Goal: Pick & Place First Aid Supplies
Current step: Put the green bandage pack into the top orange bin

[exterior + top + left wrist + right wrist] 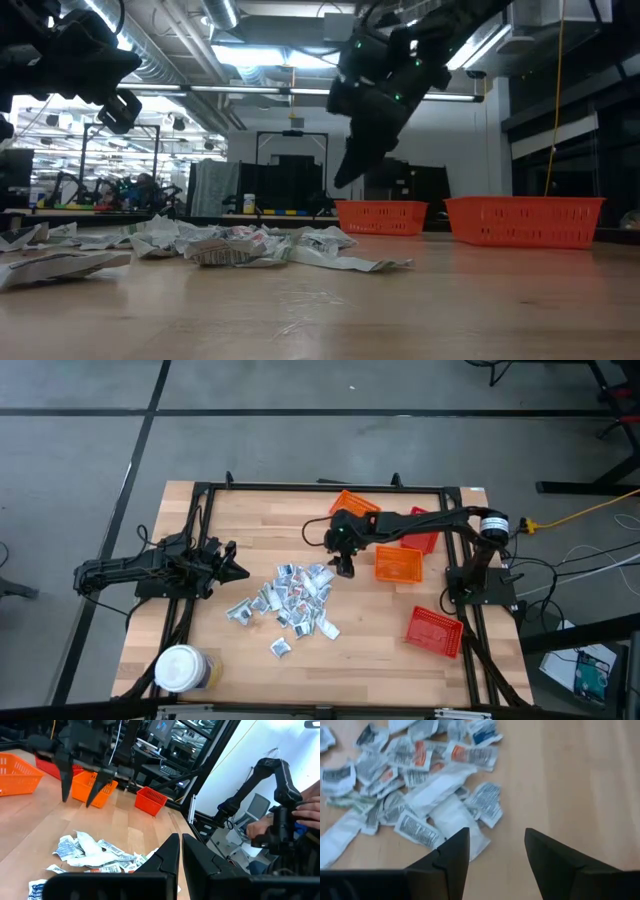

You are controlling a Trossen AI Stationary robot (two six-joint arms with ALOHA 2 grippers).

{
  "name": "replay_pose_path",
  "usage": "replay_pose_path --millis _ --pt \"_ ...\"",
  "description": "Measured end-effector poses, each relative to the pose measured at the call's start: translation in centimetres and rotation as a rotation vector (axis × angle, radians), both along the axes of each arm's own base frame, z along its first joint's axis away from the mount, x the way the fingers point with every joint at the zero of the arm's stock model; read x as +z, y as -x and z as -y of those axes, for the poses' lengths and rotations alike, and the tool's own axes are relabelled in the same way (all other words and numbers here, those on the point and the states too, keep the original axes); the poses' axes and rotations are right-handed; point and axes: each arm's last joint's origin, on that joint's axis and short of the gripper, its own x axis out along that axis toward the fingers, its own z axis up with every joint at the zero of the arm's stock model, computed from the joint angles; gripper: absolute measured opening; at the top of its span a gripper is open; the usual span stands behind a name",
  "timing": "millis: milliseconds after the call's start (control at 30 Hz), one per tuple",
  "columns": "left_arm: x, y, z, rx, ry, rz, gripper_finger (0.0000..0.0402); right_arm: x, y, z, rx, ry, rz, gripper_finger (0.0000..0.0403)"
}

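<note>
The first aid supplies (290, 600) are several small silvery-white sachets lying flat in a loose heap on the wooden table's middle; the heap also shows in the right wrist view (415, 785), the low view (230, 245) and the left wrist view (95, 855). My right gripper (345, 568) hangs open above the heap's far right edge, slanting down, with nothing between its fingers (495, 855). My left gripper (240, 571) is shut and level at the table's left side, short of the heap, its fingers (181, 855) close together.
Two orange mesh baskets (398, 564) (353, 505) and two red ones (434, 631) (421, 536) sit on the table's right half. A large white-lidded round jar (182, 669) stands at the near left corner. A person's hands (305, 812) show beyond the table.
</note>
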Motion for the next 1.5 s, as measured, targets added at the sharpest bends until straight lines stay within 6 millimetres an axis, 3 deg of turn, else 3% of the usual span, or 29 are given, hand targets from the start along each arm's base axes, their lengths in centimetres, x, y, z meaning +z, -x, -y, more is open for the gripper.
replay_pose_path --millis 467,900,1500 --pt "0.0 0.0 0.0 0.000 0.000 0.000 0.0015 -4.1 -1.3 0.2 0.059 -0.050 -0.049 0.0189" --pt "0.0 0.0 0.0 0.000 0.000 0.000 0.0016 -5.1 -1.4 0.1 0.107 -0.087 -0.071 0.0187" --pt "0.0 0.0 0.0 0.000 0.000 0.000 0.0016 -5.1 -1.4 0.2 0.091 -0.062 -0.079 0.0076"
